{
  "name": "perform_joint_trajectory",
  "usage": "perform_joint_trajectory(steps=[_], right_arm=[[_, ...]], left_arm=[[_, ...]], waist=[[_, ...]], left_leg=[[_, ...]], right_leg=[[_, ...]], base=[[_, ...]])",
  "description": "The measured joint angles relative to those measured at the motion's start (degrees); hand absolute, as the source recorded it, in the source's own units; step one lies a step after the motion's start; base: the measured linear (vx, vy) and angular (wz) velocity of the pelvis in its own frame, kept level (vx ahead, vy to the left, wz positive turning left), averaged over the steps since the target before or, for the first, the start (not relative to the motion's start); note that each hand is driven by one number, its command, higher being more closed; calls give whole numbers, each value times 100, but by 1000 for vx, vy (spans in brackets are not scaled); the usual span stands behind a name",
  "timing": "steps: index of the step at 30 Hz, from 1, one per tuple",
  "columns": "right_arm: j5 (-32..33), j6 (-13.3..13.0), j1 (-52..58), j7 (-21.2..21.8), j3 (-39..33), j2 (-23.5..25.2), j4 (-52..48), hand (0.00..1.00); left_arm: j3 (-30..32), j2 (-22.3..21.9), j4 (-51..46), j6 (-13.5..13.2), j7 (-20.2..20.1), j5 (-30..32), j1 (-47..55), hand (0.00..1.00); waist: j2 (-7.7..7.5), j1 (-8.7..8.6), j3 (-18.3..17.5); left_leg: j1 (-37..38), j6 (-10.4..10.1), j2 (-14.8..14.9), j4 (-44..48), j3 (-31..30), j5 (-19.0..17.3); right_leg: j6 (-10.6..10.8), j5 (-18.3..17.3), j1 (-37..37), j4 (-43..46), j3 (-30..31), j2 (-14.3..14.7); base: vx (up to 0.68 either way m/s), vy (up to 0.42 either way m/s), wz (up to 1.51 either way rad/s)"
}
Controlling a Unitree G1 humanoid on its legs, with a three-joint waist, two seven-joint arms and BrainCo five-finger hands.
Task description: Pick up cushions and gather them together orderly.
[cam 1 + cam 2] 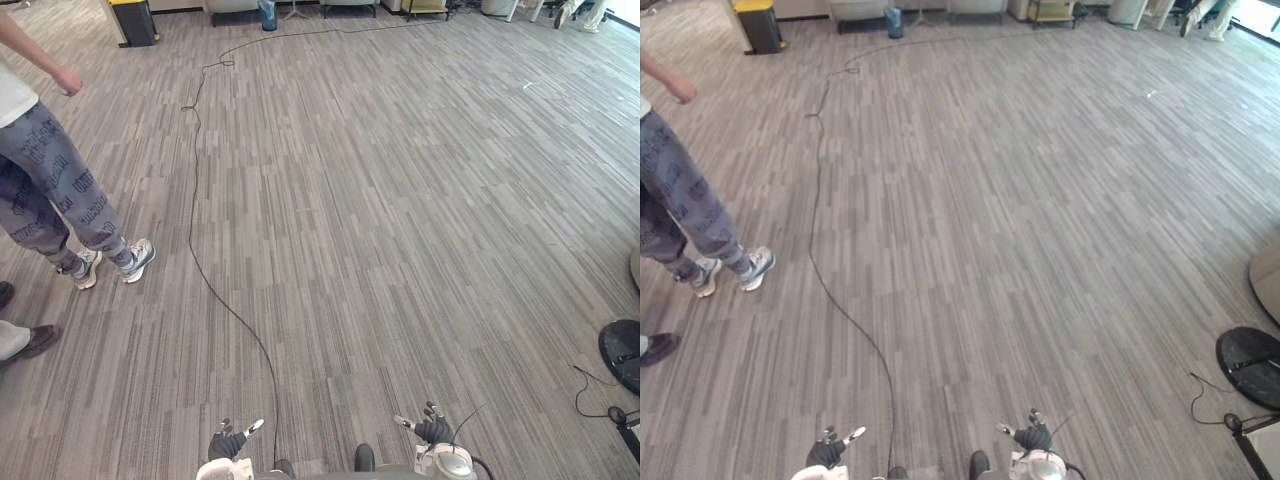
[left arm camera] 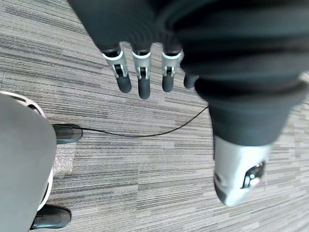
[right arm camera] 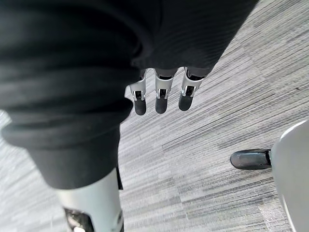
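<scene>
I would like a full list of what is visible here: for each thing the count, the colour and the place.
floor: one, grey striped, under everything
bin: one, black with yellow lid, far left
blue object: one, blue, far side, right of the bin
round base: one, black, right edge
standing person: one, grey patterned trousers, light trainers, left side
dark shoes: two, another person's, left edge
left hand: one, silver fingers straight, empty, above floor
right hand: one, silver fingers straight, empty, above floor
</scene>
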Motion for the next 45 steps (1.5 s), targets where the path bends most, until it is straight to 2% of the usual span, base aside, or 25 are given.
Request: perform_joint_trajectory(steps=[7,18,34,35,36,37,39,41,42,43,44,45], right_arm=[[-3,170,-14,57,-387,32,171,0],[-2,227,-78,121,-821,127,394,0],[0,285,-229,119,-844,127,606,0],[4,285,-229,115,-851,133,597,0],[4,285,-230,114,-869,157,575,0],[4,285,-229,114,-912,218,546,0],[21,280,-165,108,-1030,237,343,0],[33,288,-168,110,-1001,241,274,0],[31,293,-164,105,-992,231,183,0],[31,292,-146,103,-987,227,148,0],[23,298,-146,99,-955,215,141,0],[21,308,-152,98,-947,208,140,0]], left_arm=[[361,-112,50,28,-116,171,-27,0],[369,-112,234,158,-217,403,-181,0],[376,-54,427,255,-214,521,-359,0],[401,-30,425,259,-214,529,-380,0],[449,-1,395,263,-213,528,-403,0],[525,0,308,266,-212,528,-408,0],[787,-68,158,280,-217,527,-419,0],[1068,-165,-83,281,-208,491,-439,0],[1115,-171,-193,279,-210,479,-438,0],[1103,-184,-246,275,-210,476,-426,0],[1104,-207,-298,263,-215,427,-420,0],[1102,-213,-312,257,-217,415,-423,0]], waist=[[22,16,19],[20,41,17],[-30,40,48],[-73,40,77],[-123,42,107],[-138,53,124],[-92,44,218],[-61,62,354],[-76,70,430],[-60,96,424],[-59,133,427],[-68,154,427]], left_leg=[[25,-13,-1,-2,-18,-13],[11,3,-17,-41,-130,3],[-169,-1,-11,-7,-174,-1],[-242,-16,7,123,-178,-68],[-413,-30,56,470,-187,-231],[-648,-50,150,967,-192,-464],[-1322,-6,531,2522,-31,-943],[-1939,123,971,4119,190,-926],[-2236,262,1203,4835,282,-885],[-2318,265,1277,4988,354,-967],[-2475,180,1347,4892,507,-1104],[-2615,165,1315,4660,584,-1111]], right_leg=[[28,-20,43,0,-154,-3],[30,-65,45,-6,-335,-20],[22,-89,-22,-2,-476,-20],[-26,-131,-22,-1,-509,-29],[-4,-177,-30,10,-544,-42],[-84,-292,-86,112,-609,-51],[-109,-531,-188,422,-788,-13],[-156,-762,-113,665,-902,12],[-183,-869,29,708,-944,15],[-177,-929,66,737,-948,-12],[-142,-1010,79,772,-946,-103],[-134,-1018,94,771,-937,-193]], base=[[20,-19,3],[-43,-33,6],[-9,-20,2],[-56,-44,7],[-31,-51,9],[-12,-62,13],[-12,-46,24],[-11,-12,33],[58,32,25],[199,107,17],[190,114,8],[239,133,7]])
